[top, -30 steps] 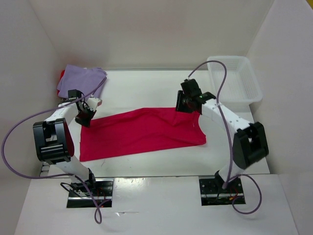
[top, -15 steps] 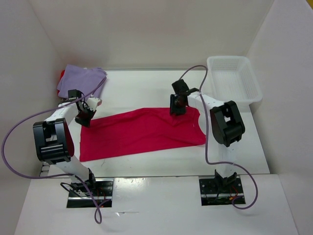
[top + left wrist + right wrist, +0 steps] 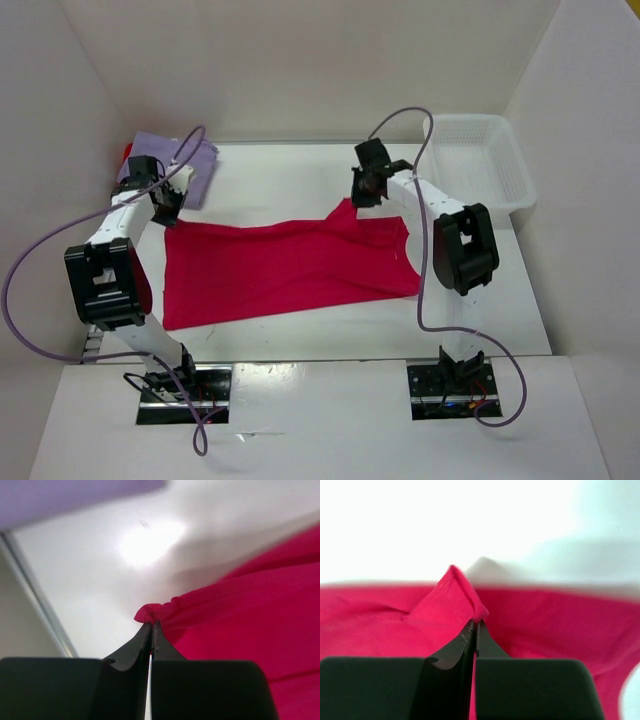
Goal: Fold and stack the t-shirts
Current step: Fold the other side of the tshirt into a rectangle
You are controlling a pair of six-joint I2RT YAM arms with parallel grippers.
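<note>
A crimson t-shirt [image 3: 285,270] lies spread across the middle of the table. My left gripper [image 3: 166,212] is shut on its far left corner [image 3: 150,613], lifted a little off the table. My right gripper [image 3: 361,197] is shut on a pinch of the shirt's far edge [image 3: 462,597], pulled up into a peak. A folded lavender t-shirt [image 3: 190,165] lies at the far left corner, its edge showing in the left wrist view [image 3: 60,497]. A sliver of bright red cloth [image 3: 128,151] peeks out beside it.
A white plastic bin [image 3: 480,160] stands at the far right of the table. White walls close in the table on three sides. Purple cables loop off both arms above the cloth.
The right gripper has closed on the shirt's far edge and lifted it toward the back. The left gripper has carried its corner toward the back, stretching the far edge.
</note>
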